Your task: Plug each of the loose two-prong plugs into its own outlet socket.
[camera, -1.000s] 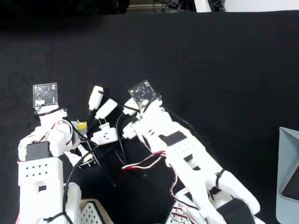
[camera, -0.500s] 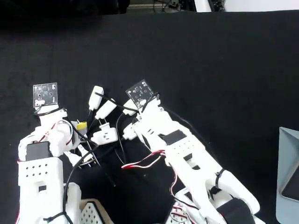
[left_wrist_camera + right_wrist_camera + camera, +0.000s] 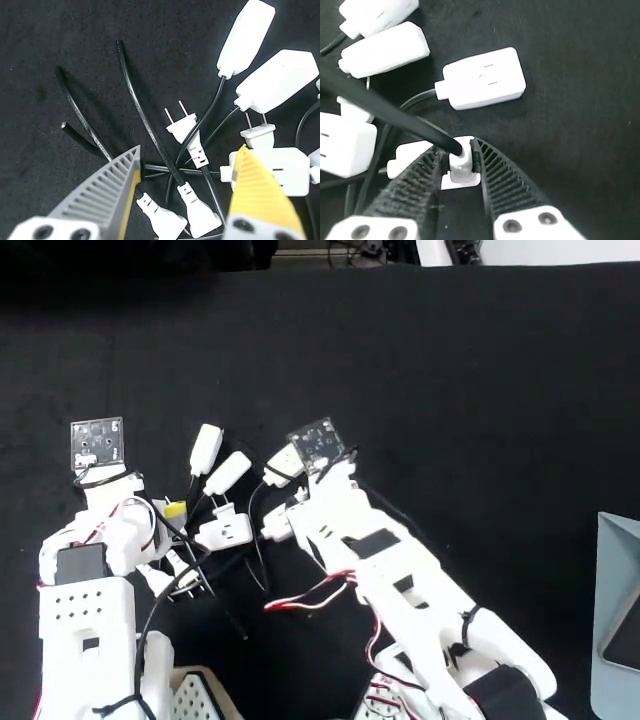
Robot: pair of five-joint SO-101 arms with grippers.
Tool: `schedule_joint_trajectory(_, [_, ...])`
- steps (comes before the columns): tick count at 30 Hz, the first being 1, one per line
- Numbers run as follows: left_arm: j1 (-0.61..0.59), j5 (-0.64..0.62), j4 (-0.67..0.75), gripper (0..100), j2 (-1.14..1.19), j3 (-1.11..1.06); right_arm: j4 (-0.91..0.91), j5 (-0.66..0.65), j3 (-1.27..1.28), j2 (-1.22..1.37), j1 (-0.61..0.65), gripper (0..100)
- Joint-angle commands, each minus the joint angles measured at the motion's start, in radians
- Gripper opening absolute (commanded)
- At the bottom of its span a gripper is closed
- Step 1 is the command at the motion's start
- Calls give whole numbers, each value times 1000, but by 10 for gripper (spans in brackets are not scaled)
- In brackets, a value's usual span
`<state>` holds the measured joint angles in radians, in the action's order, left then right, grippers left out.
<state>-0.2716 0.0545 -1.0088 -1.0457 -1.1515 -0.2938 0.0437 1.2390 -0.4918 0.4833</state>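
Note:
My right gripper point(image 3: 456, 148) is shut on a white two-prong plug point(image 3: 460, 169) with a thick black cord. Just beyond it lies a white outlet socket point(image 3: 482, 78), its two slots facing up. In the high view that gripper point(image 3: 290, 508) sits below the same socket point(image 3: 283, 462). My left gripper point(image 3: 189, 149) hangs open over a loose plug point(image 3: 180, 123) with bare prongs and two more plugs point(image 3: 197, 216) on black cords. A further plug point(image 3: 257, 133) sits with its prongs against a socket point(image 3: 277, 80); the double outlet block point(image 3: 272, 170) lies next to the yellow finger point(image 3: 255, 190).
Two more white sockets point(image 3: 205, 448) point(image 3: 228, 472) lie side by side between the arms, with the block point(image 3: 225, 530) below them. Black cords point(image 3: 135, 105) cross under the left gripper. A grey tray point(image 3: 618, 610) stands at the right edge. The cloth beyond is bare.
The right arm's wrist has swung a little to the right but the socket ahead of it has stayed in place. The left arm has stayed put.

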Motion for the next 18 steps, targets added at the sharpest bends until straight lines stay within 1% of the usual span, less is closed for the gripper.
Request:
schedule_joint_trajectory(1, [-10,-2,15,288,-14,10,-41,37,-36,8,-11,13])
schedule_joint_trajectory(5, [-10,-2,15,288,-14,10,-41,29,-50,81,-11,13])
schedule_joint_trajectory(8, [-10,-2,15,288,-14,10,-60,29,-111,174,-12,13])
schedule_joint_trajectory(11, [-10,-2,15,288,-14,8,-135,14,-177,232,-12,12])
schedule_joint_trajectory(13, [-10,-2,15,288,-14,8,-180,-17,-194,242,-12,12])
schedule_joint_trajectory(18, [-10,-2,15,288,-14,8,-190,-28,-191,242,-14,12])
